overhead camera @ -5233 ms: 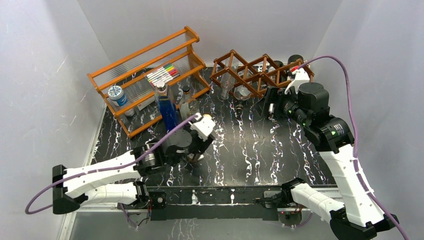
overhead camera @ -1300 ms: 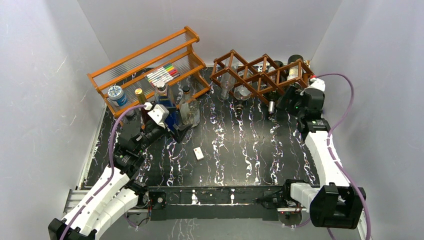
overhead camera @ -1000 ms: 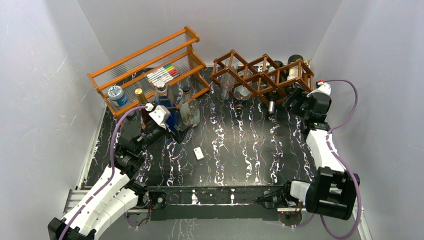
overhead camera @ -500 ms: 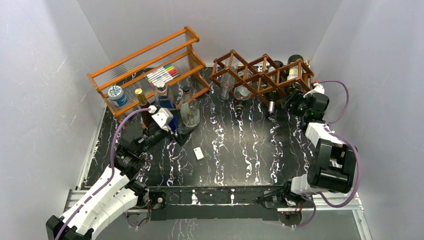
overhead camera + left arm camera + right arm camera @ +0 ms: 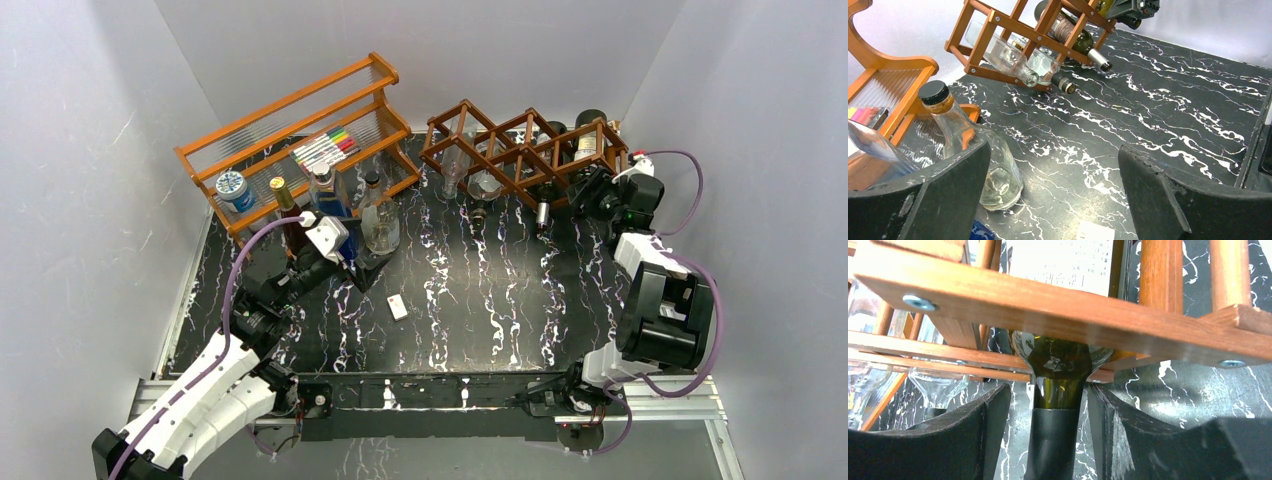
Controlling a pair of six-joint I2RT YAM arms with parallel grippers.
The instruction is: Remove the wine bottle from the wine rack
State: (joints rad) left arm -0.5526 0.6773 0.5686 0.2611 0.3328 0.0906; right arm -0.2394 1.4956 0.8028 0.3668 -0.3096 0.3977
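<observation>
Marbled table [image 5: 480, 300] — wine bottle [image 5: 1060, 372], neck nearward

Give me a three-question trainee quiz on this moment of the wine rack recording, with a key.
1. Multiple choice: what sits between the fingers of the right pincer? A, a spoon; B, the neck of the wine bottle; C, a mug.
2. True or false: the left pincer is shut.
3. Fill in: the wine bottle's body lies in a cell of the ____.
Key: 1, B. 2, false: its jaws stand wide apart, holding nothing. 3, wine rack.
</observation>
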